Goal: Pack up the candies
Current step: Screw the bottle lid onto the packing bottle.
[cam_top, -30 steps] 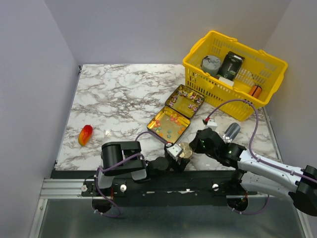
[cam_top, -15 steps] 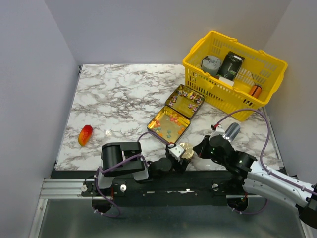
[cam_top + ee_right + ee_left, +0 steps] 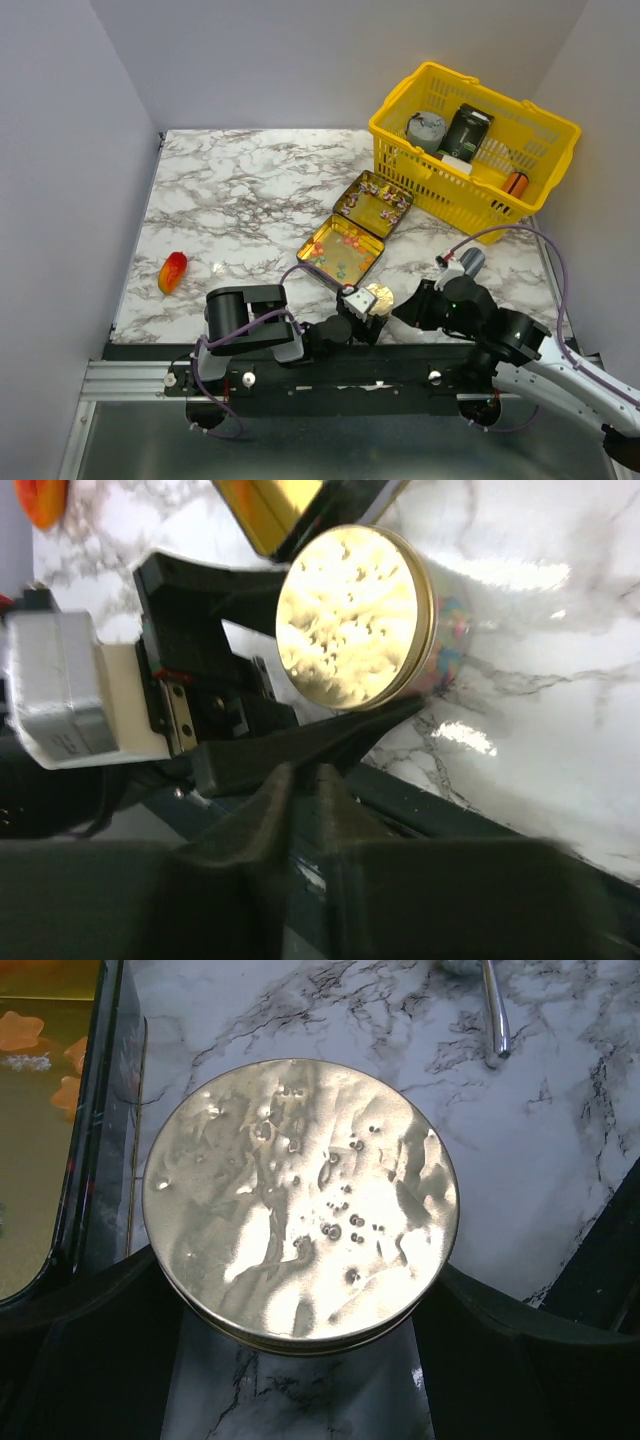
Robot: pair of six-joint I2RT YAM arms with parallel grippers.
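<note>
The candies lie in an open hinged tin: orange, red and green ones (image 3: 340, 252) in the near half, purple and pink ones (image 3: 378, 198) in the far half. More candies (image 3: 452, 630) show through the clear wall of a gold-lidded jar (image 3: 374, 298). My left gripper (image 3: 362, 305) is shut on that jar, its dark fingers (image 3: 100, 1300) on either side under the lid (image 3: 300, 1200). My right gripper (image 3: 402, 308) hovers just right of the jar; its fingertips (image 3: 278, 785) stand a narrow gap apart with nothing between them.
A yellow basket (image 3: 450, 195) at the back right holds a grey round tin (image 3: 426, 128), a black box (image 3: 467, 130) and an orange cylinder (image 3: 516, 183). A silver cylinder (image 3: 468, 262) lies by the right arm. An orange-red lump (image 3: 172, 272) sits at the left.
The right arm has swung back toward the near right edge, and its gripper has drawn slightly off the jar. The left gripper and the jar have not moved.
</note>
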